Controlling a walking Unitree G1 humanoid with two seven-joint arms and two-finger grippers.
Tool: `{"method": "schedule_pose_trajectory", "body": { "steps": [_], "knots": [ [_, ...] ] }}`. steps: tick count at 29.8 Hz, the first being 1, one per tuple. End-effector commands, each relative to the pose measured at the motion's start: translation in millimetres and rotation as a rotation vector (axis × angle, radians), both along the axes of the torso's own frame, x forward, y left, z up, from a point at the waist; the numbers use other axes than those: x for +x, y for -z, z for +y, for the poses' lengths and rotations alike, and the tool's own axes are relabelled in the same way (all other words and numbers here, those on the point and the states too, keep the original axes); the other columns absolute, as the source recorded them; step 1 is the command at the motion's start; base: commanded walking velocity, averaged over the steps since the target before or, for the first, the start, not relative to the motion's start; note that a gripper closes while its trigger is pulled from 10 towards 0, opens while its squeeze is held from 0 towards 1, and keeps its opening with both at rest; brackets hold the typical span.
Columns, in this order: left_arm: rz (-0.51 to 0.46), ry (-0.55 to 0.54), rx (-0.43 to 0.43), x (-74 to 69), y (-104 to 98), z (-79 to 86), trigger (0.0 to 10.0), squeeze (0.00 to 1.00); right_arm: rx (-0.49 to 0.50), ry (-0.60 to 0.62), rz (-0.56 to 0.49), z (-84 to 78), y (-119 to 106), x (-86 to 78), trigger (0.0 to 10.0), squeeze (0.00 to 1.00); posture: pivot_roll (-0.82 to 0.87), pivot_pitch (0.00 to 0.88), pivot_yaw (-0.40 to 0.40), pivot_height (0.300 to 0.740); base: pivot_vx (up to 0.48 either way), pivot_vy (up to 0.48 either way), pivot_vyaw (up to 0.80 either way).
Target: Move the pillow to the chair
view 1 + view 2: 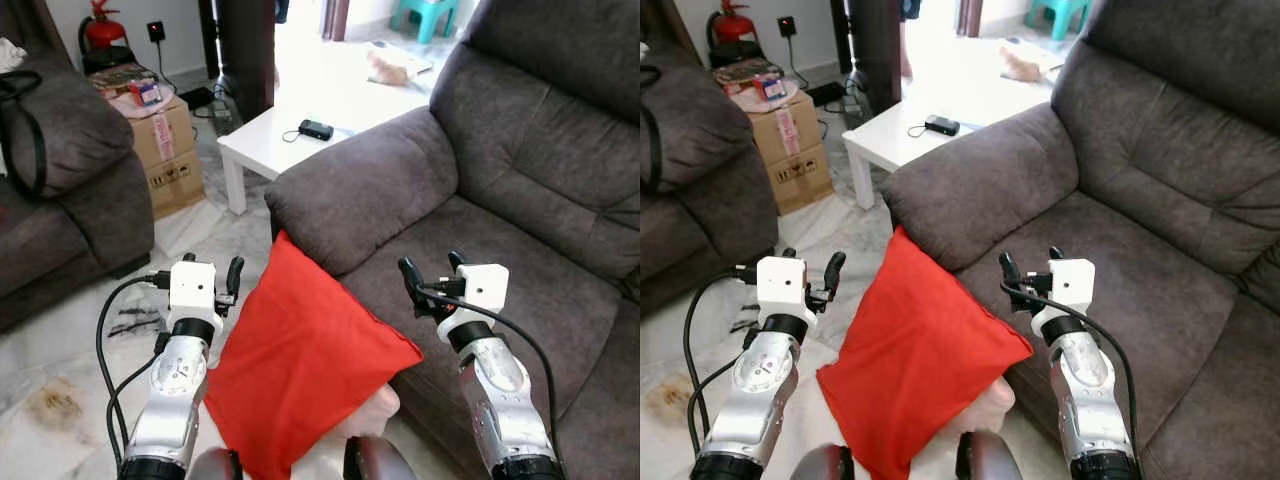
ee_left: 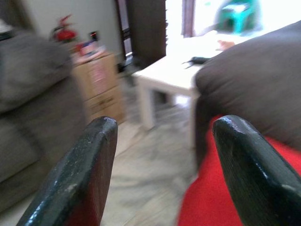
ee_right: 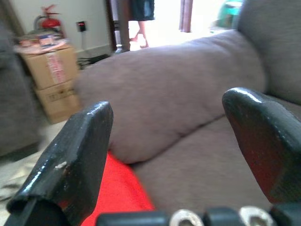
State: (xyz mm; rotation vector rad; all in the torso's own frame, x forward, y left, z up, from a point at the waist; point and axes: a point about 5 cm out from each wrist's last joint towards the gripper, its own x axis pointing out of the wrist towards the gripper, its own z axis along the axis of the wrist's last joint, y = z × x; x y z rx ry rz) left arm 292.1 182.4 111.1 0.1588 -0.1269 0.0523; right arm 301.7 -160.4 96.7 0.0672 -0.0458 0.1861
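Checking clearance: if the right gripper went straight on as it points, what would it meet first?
Probably the chair's armrest: the right gripper, fingers open, points at it over the seat, the pillow beside it. Depth is unclear.

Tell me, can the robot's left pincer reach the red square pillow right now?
Probably yes. The open left pincer sits right beside the red square fabric pillow, which leans against the grey sofa chair, with nothing between them.

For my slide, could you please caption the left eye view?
Red pillow leaning against the grey chair, flanked by the open left pincer and right pincer.
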Motion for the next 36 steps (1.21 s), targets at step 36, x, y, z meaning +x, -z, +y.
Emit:
{"method": "schedule_pose_trajectory", "body": {
  "steps": [36],
  "knots": [
    [0.004,-0.029,0.000,-2.6,0,3.0,10.0,0.00,-0.020,0.027,0.121,-3.8,21,3.2,10.0,0.00,0.01,0.107,-0.096,0.575,0.000,0.000,0.00]
  ]
}}
